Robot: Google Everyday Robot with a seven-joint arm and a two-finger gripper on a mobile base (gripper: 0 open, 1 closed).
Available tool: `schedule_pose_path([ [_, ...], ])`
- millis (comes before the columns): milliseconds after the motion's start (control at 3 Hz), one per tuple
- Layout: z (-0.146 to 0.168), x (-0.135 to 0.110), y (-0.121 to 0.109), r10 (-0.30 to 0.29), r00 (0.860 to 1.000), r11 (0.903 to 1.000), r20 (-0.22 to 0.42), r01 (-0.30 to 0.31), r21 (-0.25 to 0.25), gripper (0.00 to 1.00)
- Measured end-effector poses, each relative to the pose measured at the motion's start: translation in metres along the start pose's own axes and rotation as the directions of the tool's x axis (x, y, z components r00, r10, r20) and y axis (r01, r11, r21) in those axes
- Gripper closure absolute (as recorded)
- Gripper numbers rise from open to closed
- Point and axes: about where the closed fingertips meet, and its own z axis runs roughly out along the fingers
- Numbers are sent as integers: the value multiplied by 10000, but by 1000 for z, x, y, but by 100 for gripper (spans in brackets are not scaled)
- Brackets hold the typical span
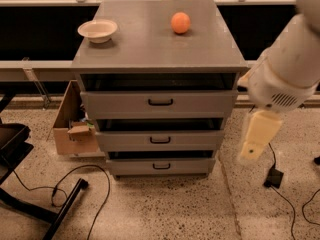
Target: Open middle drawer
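The grey cabinet (150,49) has three stacked drawers. The middle drawer (125,141) has a medium-height grey front and a small black bar handle (160,140) at its centre. Its front sits in line with the others, with a dark gap above it. The taller top drawer (115,104) is above it and the shallow bottom drawer (130,167) below. My gripper (254,139) hangs cream-coloured below the white arm (287,71), to the right of the cabinet at the height of the middle drawer. It is apart from the handle.
A white bowl (98,30) and an orange (180,22) sit on the cabinet top. An open cardboard box (70,129) stands on the floor at the cabinet's left. A black chair base (30,204) and cables lie at the lower left. A black adapter (274,178) lies at the right.
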Motion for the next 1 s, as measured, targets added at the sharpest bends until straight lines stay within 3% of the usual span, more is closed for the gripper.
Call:
schedule_pose_path([
  [667, 137, -41, 17, -641, 9977, 9970, 240, 651, -419, 0],
  [1000, 188, -48, 8, -849, 9961, 9953, 224, 858, -456, 0],
])
